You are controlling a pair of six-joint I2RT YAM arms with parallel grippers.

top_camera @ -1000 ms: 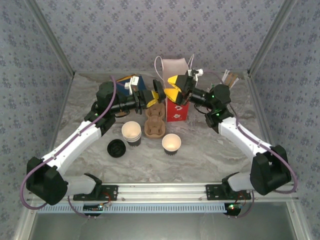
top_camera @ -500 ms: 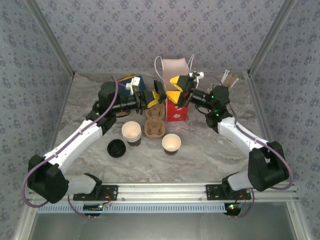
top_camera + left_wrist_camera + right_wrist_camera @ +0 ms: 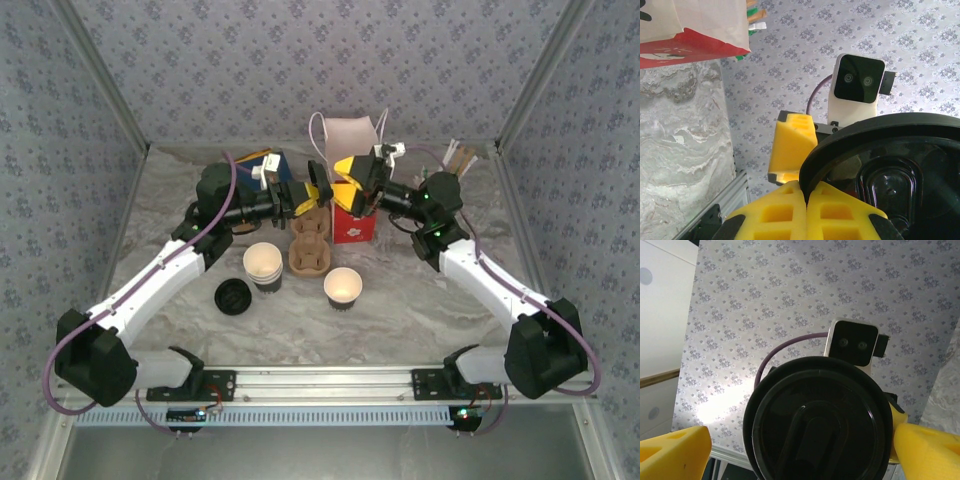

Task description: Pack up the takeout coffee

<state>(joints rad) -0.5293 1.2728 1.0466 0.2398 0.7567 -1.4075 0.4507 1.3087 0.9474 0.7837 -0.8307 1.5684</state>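
Flowered wallpaper closes in a marble-patterned table [image 3: 400, 310]. From the top view, the paper cup [image 3: 342, 287] of the takeout coffee stands on the table, open and without cover, near the front corner of the cardboard cup carrier [image 3: 310, 243], whose hollows look empty. A stack of cups [image 3: 263, 265] and a loose lid [image 3: 232, 297] stand on the left of the carrier, and the red and white paper bag [image 3: 352, 222] stands just beside it on the right. Above the carrier, the left gripper [image 3: 303, 197] and the right gripper [image 3: 350, 178] come tip to tip in the air. In the left wrist view, the left gripper's fingers are pressed together on the rim of a black lid [image 3: 890, 165], and one yellow finger of the other arm is just beside it. In the right wrist view, the same lid hangs between the right gripper's fingers, which are wide apart and seem not to touch it. I judge the task is at an early stage: the lid is lifted, but it is not yet on the cup, and the cup is not yet in the carrier or the bag.
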